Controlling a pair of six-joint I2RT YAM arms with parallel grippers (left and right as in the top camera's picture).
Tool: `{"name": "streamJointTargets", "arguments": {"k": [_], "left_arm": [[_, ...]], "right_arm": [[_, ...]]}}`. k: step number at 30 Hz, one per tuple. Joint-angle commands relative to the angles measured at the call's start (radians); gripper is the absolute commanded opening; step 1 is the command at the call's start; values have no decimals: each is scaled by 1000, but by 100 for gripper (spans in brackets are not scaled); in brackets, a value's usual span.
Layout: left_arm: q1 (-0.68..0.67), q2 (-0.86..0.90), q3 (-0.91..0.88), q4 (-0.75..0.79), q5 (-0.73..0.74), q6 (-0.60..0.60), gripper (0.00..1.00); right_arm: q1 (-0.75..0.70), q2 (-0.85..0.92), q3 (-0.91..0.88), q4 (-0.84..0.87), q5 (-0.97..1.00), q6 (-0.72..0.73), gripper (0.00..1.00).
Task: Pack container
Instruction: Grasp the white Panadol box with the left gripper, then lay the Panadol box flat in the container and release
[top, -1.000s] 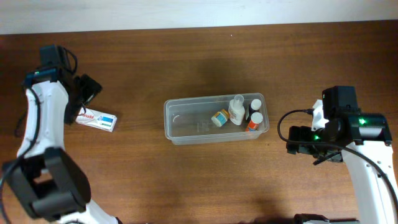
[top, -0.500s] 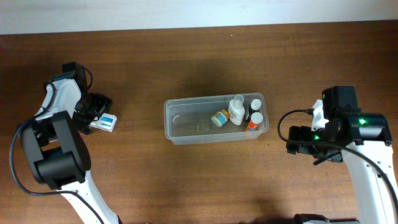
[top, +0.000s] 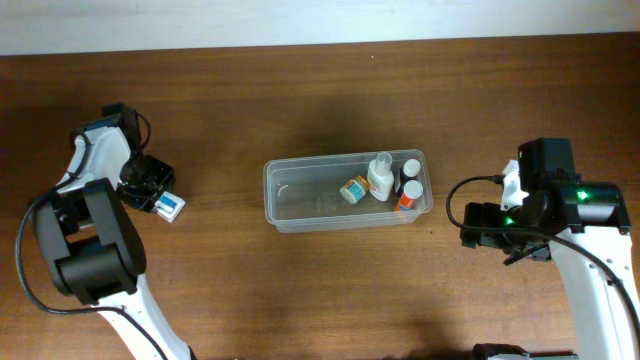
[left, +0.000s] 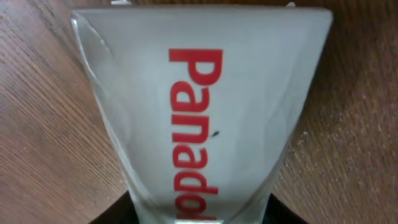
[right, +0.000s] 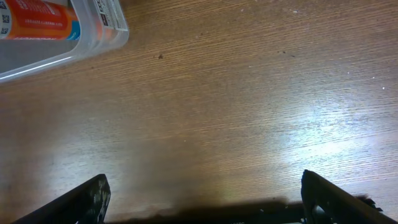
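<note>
The container (top: 300, 196), a clear shallow tub, sits mid-table with a white bottle (top: 380, 178), an orange-labelled bottle (top: 408, 195), a dark bottle (top: 411, 170) and a small yellow-and-blue jar (top: 353, 189) at its right end. Far to its left, my left gripper (top: 152, 192) is shut on a white box (top: 170, 206) lying on the table. In the left wrist view the box (left: 199, 106), with red lettering, fills the frame between the jaws of the left gripper (left: 199, 214). My right gripper (right: 205, 193) stands open over bare wood, right of the container's corner (right: 102, 34).
The brown wooden table (top: 230, 290) runs to a pale wall edge at the back. The right arm (top: 560, 200) stands at the table's right side. In the right wrist view the orange-labelled bottle (right: 37, 25) shows through the container wall.
The left arm swung in over the white box and its jaws closed on it; the box turned and now shows only its right end. The right arm has not moved.
</note>
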Motion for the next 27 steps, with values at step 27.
{"name": "streamJointTargets", "arguments": {"k": [27], "left_arm": [[-802, -353, -8, 25, 72, 1257, 50]], "right_arm": [[-3, -2, 1, 3, -6, 0, 89]]}}
